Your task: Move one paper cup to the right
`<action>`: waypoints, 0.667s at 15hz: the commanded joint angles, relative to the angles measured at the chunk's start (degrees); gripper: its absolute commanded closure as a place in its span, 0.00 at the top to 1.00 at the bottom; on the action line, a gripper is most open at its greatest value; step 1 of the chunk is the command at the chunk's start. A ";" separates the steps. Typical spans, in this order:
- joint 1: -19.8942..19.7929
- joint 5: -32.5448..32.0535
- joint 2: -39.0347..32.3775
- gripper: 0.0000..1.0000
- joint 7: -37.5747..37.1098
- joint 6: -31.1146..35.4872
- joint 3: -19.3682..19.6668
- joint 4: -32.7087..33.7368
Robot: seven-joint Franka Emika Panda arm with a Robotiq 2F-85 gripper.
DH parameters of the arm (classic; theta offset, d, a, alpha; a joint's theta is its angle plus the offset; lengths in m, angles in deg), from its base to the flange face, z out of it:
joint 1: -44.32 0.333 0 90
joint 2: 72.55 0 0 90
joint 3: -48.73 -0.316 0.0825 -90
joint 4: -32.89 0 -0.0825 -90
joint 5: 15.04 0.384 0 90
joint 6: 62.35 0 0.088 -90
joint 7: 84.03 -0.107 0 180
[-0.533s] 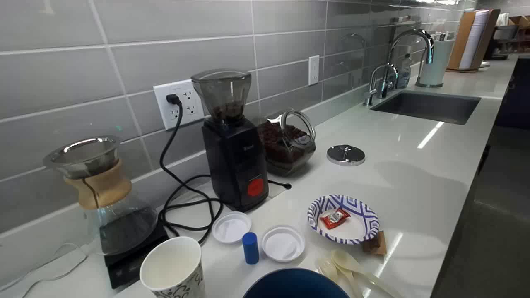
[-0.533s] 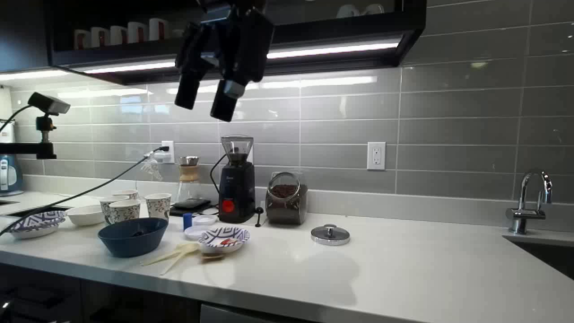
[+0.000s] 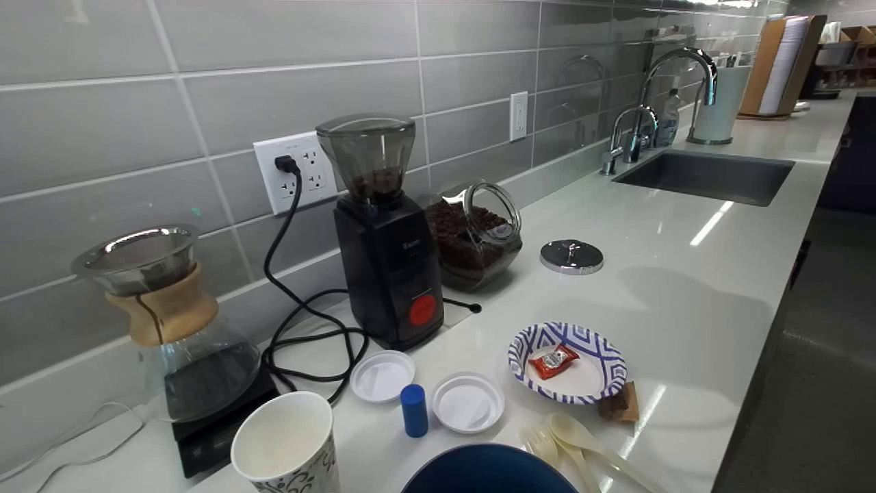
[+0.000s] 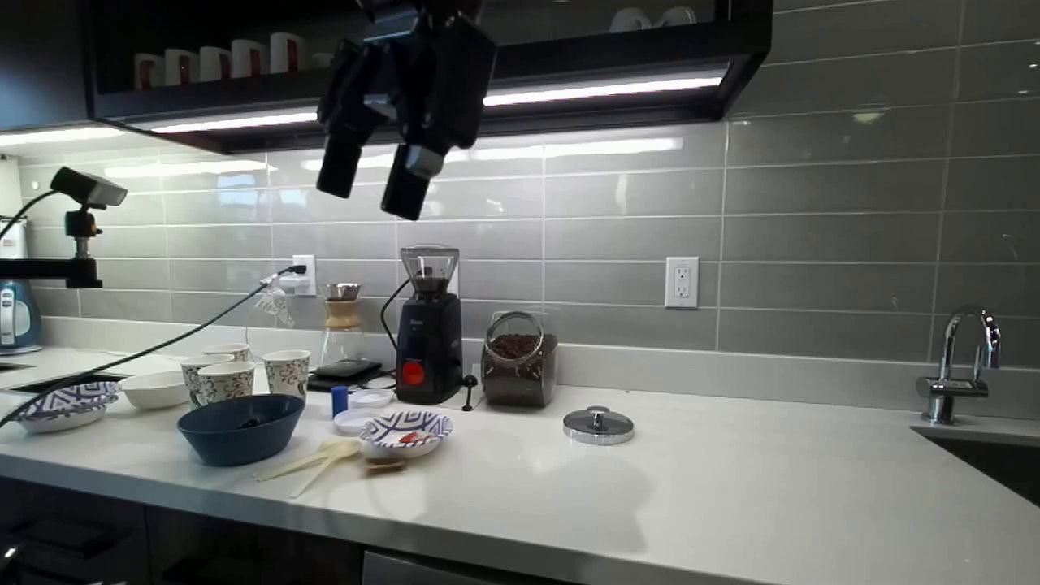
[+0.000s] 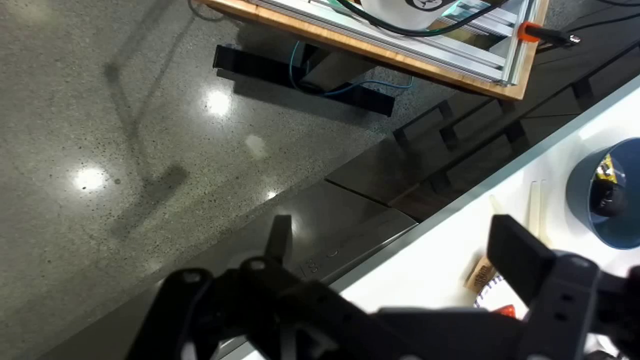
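- The table (image 4: 772,487) is white and glossy; behind it is a wall (image 4: 634,211) of grey tiles, and a dark cabinet (image 4: 617,57) hangs above.
- On the left part of the table, beyond the blue bowl (image 4: 236,443), stand four paper cups (image 4: 227,383); which one is meant, I cannot tell.
- The rightmost paper cup (image 4: 287,375) is upright, mouth up and narrower end down, its long axis vertical.
- The tool (image 4: 370,195) hangs high above the table; it is released, with fingers well apart.
- To the right of the paper cups are the black grinder (image 4: 431,345), on the far side, and the patterned plate (image 4: 422,420), nearer.
- From the metal lid (image 4: 599,426) the white surface continues rightward to the sink (image 4: 999,461); the table's near edge runs straight.
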 commanded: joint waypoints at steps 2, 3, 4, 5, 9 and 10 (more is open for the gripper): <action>2.26 3.35 -0.61 1.00 2.83 2.74 -3.39 0.52; 3.42 4.68 -0.85 1.00 3.00 2.65 -4.90 0.66; 4.52 5.40 -1.24 1.00 2.93 1.78 -6.55 0.83; 5.29 5.57 -1.82 1.00 1.76 0.70 -8.27 1.13; 8.20 8.50 -1.81 1.00 -1.97 -0.34 -13.69 -1.26; 8.28 8.71 -0.58 1.00 -4.68 2.53 -15.17 -3.41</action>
